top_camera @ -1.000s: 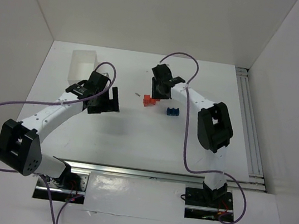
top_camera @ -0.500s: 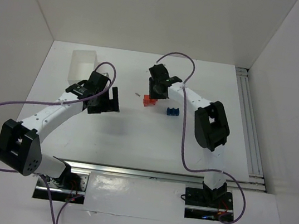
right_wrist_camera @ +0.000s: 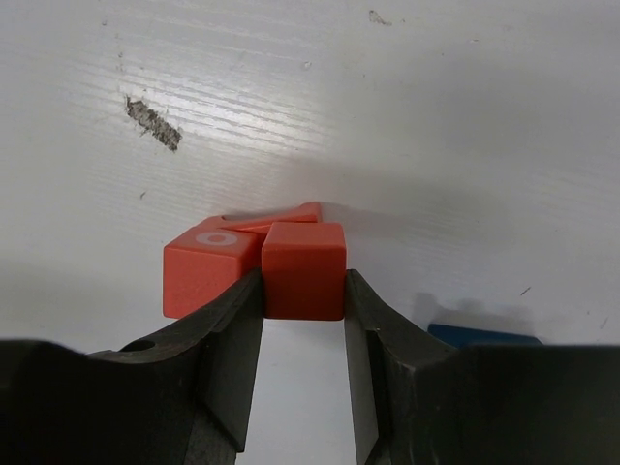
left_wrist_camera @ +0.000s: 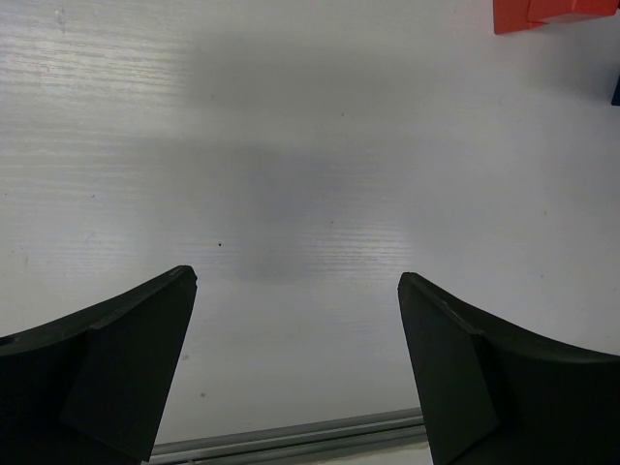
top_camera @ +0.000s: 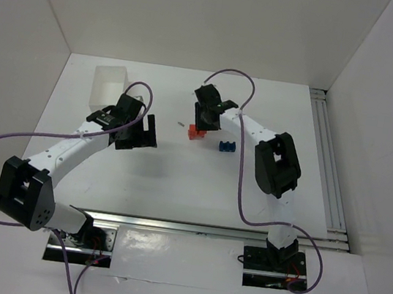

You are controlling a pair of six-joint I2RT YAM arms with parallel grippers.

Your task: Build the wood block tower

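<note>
Your right gripper (right_wrist_camera: 302, 283) is clamped on a red-orange cube (right_wrist_camera: 303, 254) mid-table, tight beside the other red-orange blocks (right_wrist_camera: 205, 263), blue block (right_wrist_camera: 482, 335) near, left gripper (left_wrist_camera: 295, 281) spread empty; grasp step, next likely lift and stack squarely.

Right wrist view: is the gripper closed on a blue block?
No, the right gripper clamps a red-orange block; the blue block lies apart.

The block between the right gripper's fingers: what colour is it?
The block is red-orange; the right wrist view shows it best.
</note>
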